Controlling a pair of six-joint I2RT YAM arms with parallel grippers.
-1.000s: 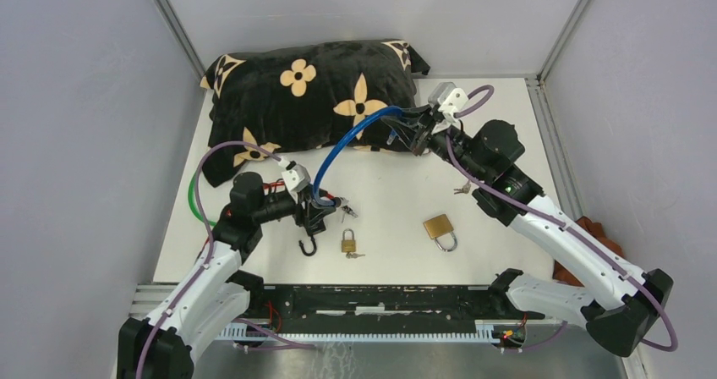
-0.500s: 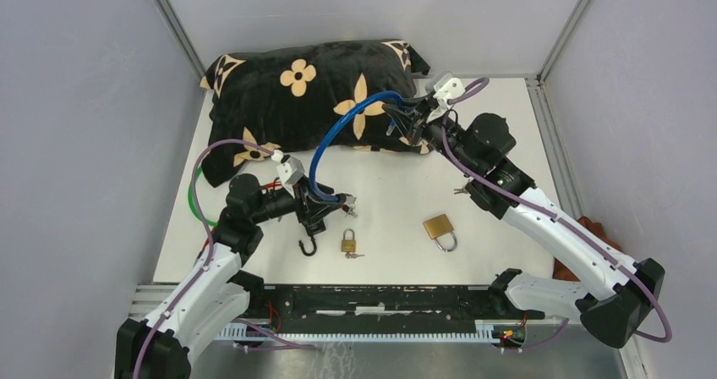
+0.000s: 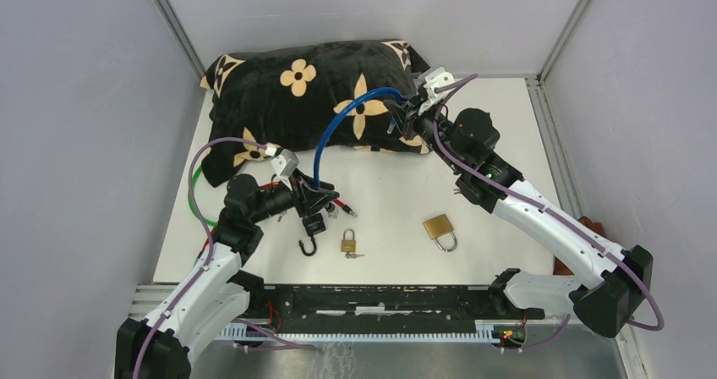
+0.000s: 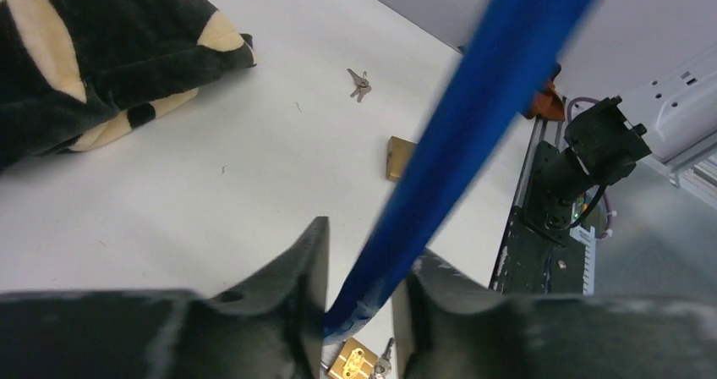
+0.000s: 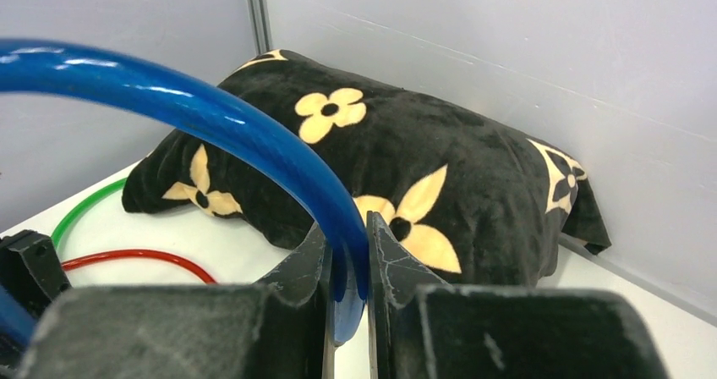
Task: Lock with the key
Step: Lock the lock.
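Clamped narrow on blue cable (image 5: 211, 112): right gripper (image 5: 347, 227), over cushion's (image 3: 296, 100) near edge. Around cable's other end: left gripper (image 4: 365, 248), actual grip unclear. Between arms, bare table (image 4: 211, 167) with keys (image 4: 359, 83), large padlock (image 4: 399, 157), small padlock (image 3: 347, 242). Since a second ago: right gripper nearer cushion, arch tighter.

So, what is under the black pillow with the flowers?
Around the pillow the white table shows. A green cable reaches its near left corner; whether it continues underneath is hidden by the fabric.
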